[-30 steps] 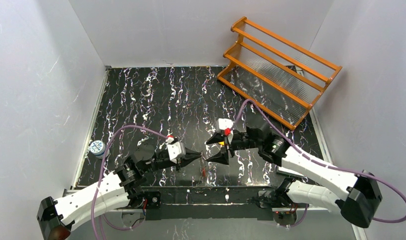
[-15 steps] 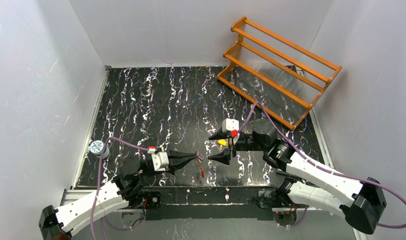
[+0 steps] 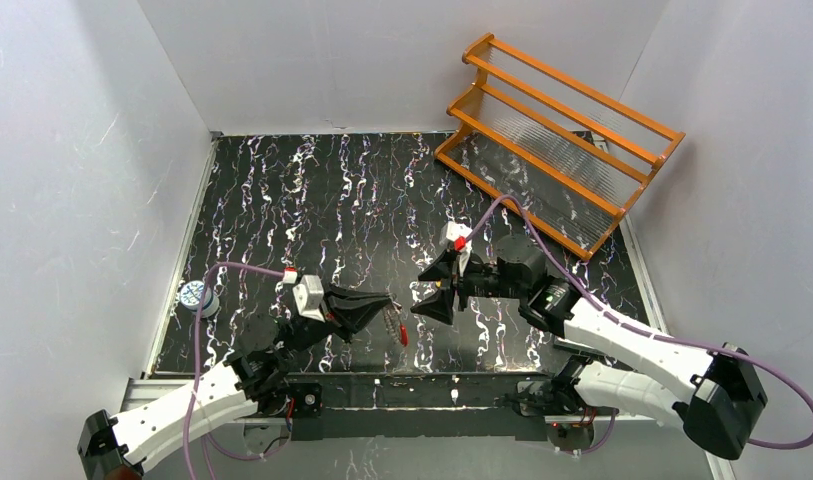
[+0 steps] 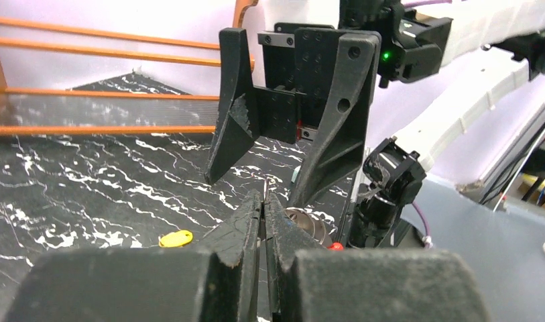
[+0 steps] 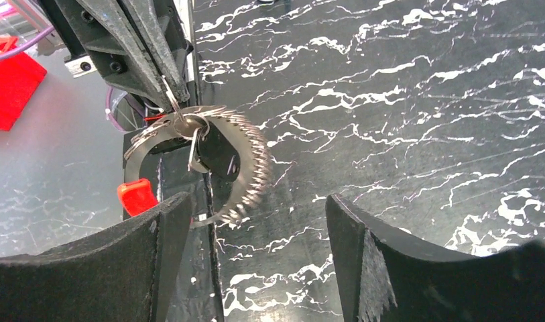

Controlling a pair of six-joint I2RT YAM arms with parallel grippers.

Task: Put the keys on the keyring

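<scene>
dark key (image 5: pixel 216 151) hangs on keyring (image 5: pixel 258 168), pinched by left end effector (image 4: pixel 263 204) | brass key (image 4: pixel 175 238) unthreaded, on desk (image 4: pixel 88 188), 8 o'clock of left tips | right end effector (image 3: pixel 419 295) wide, empty

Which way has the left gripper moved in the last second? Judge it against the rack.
The left gripper, shut on the keyring, has drawn back to the left, away from the rack. Its tips shifted least.

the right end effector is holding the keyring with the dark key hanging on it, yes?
No. It is the left end effector that holds the keyring, pinched shut on its wire, with the dark key hanging on it. The right wrist view shows this; the right end effector is open.
</scene>
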